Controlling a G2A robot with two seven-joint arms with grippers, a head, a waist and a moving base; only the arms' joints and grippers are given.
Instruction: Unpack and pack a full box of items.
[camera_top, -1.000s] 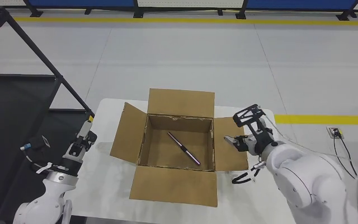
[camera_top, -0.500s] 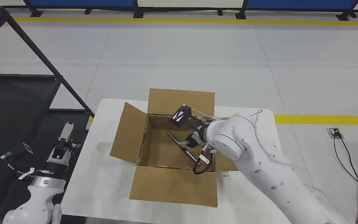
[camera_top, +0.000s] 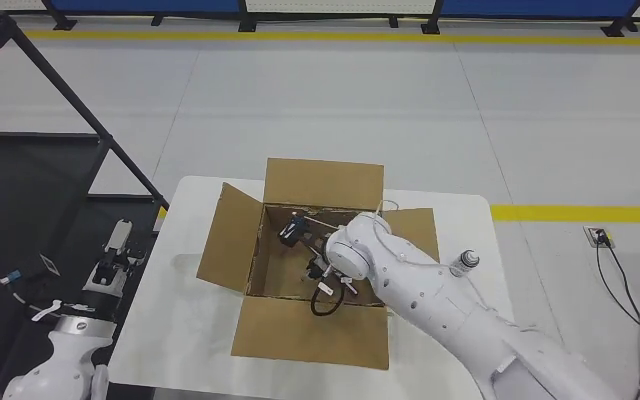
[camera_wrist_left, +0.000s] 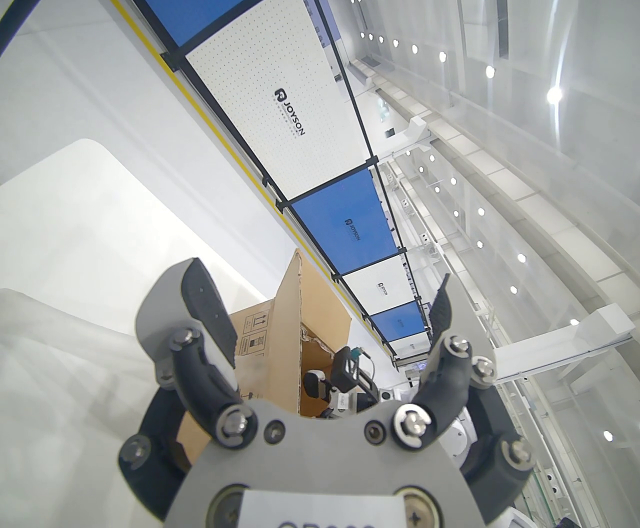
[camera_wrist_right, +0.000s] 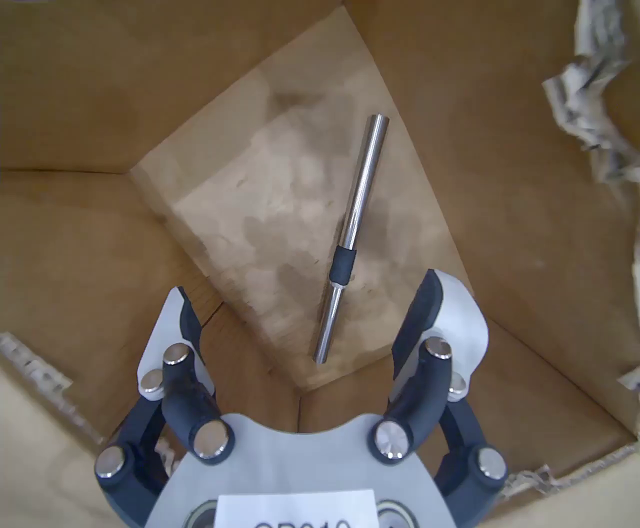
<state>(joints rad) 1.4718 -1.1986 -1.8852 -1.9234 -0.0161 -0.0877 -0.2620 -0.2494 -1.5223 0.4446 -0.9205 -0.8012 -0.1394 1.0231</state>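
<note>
Inside the open cardboard box (camera_top: 310, 335) on the white table (camera_top: 190, 310), the right gripper (camera_wrist_right: 307, 287) hangs with jaws spread wide just above a metal rod (camera_wrist_right: 350, 240) lying flat on the box floor, and the left gripper (camera_wrist_left: 320, 272) sits off past the table's left edge, also spread apart and empty

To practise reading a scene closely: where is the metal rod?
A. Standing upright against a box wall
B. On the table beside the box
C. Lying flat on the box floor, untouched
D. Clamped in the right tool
C: the rod lies flat on the floor of the box, and the open right tool is clear of it.
</note>
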